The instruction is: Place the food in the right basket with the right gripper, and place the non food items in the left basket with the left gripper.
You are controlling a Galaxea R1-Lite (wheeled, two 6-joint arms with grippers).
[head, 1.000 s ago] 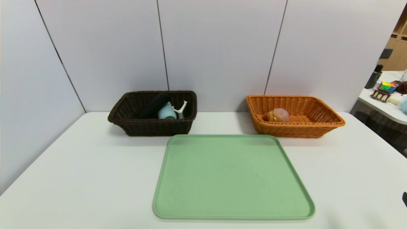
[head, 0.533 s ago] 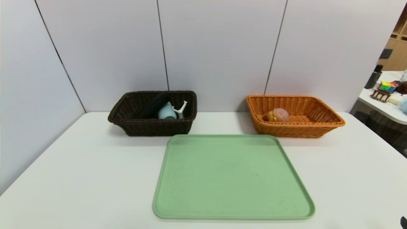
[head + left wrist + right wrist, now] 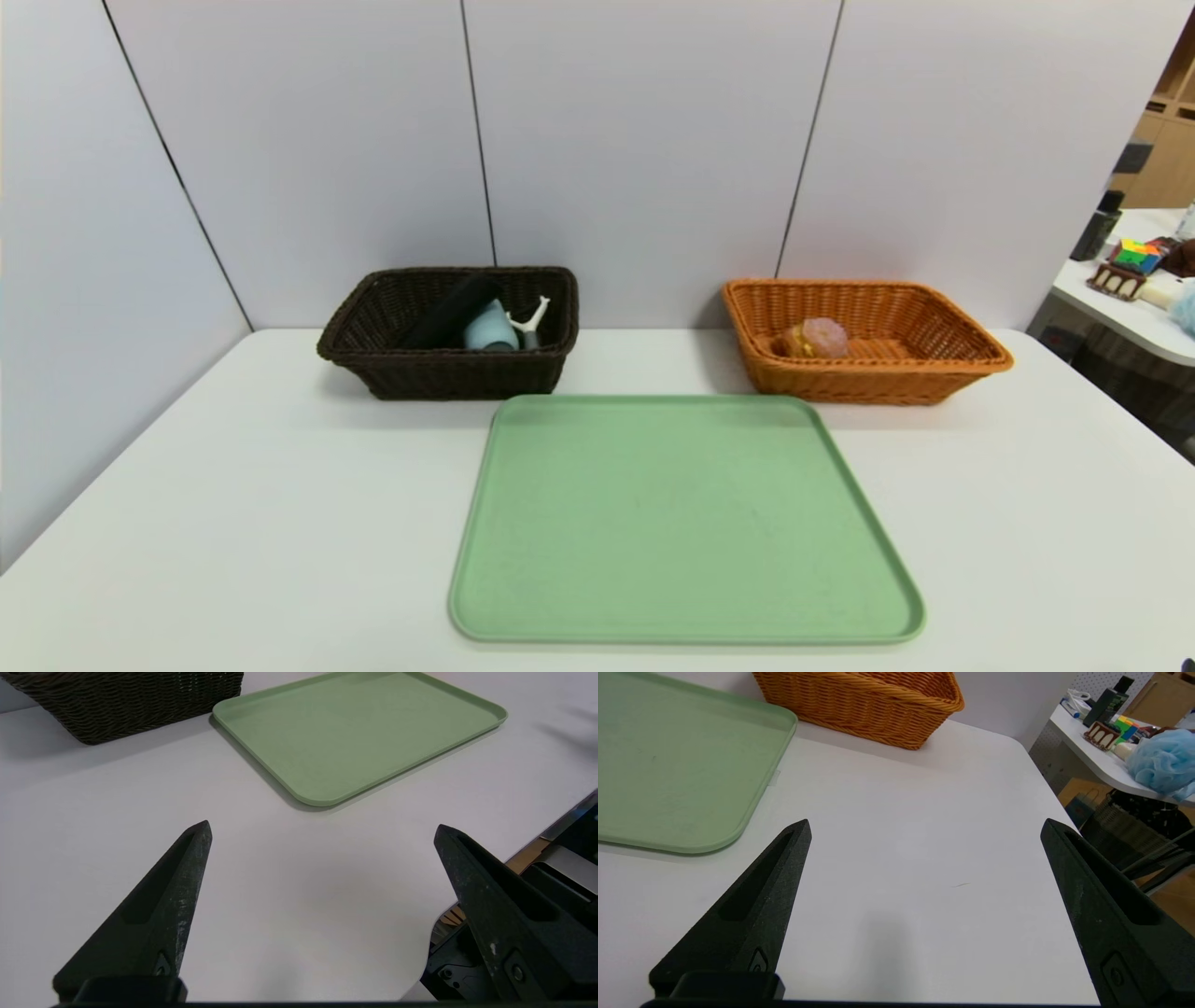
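1. Since the earlier frames, the dark tip of the right arm had slid down the head view's lower right edge until only a sliver remained at the corner; nothing else on the white table (image 3: pixel 233 485) had shifted.
2. Left gripper (image 3: pixel 322 830) hovered low over bare table near its front edge, fingers spread wide and holding nothing; the right gripper (image 3: pixel 924 828) hung likewise over the table's right side, fingers wide apart and empty.
3. A round bun with pinkish-brown crust and yellow-orange filling (image 3: pixel 815 338) lay inside the rectangular orange-tan woven wicker basket (image 3: pixel 934 308), toward its left end.
4. A rectangular dark brown woven wicker basket (image 3: pixel 373 327) held the blue-grey plastic cup (image 3: pixel 490 329), the long black folded fabric pouch (image 3: pixel 450 311) leaning beside it, and the white Y-head peeler (image 3: pixel 532 317).
5. A flat green rectangular tray (image 3: pixel 681 523) lay between and in front of the baskets, with nothing on it.
6. A second table with a blue mesh sponge (image 3: pixel 1160 763) and small coloured items stood off to the right, cut by the edge; the peeler's handle was partly hidden behind the basket's front rim.
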